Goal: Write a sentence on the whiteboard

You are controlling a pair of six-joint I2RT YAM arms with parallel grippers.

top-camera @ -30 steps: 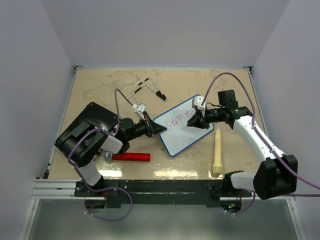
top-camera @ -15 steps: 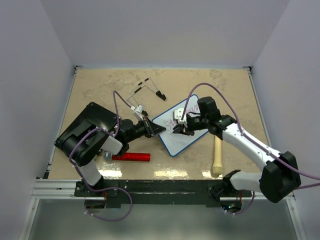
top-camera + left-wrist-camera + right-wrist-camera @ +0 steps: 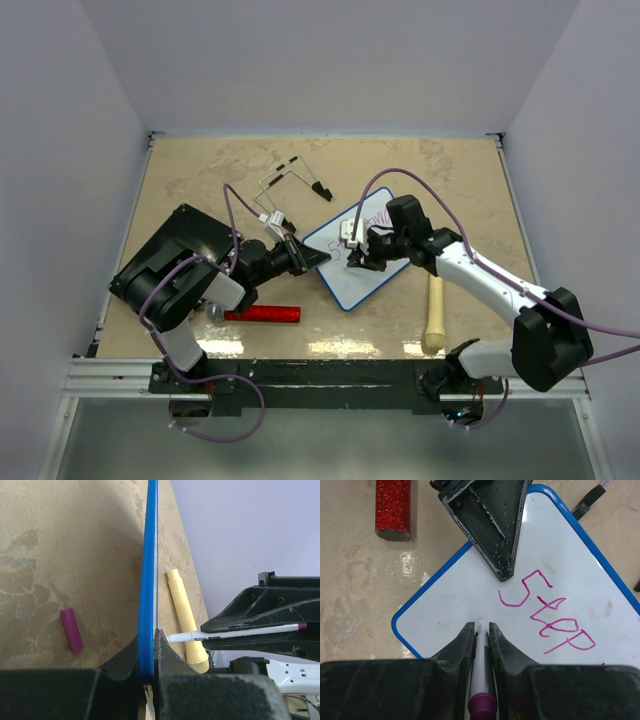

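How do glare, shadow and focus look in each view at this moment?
Top external: glare patches on the table near the arm bases. Right wrist: the sentence crisp, the right end effector soft around the marker. Left wrist: the whiteboard edge-on, shadowing the table; the left end effector dark, blurred.

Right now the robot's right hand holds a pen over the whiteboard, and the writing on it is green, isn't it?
Not green. The writing is pink-purple, as the right wrist view shows. The rest is true: the right gripper holds a pen over the whiteboard.
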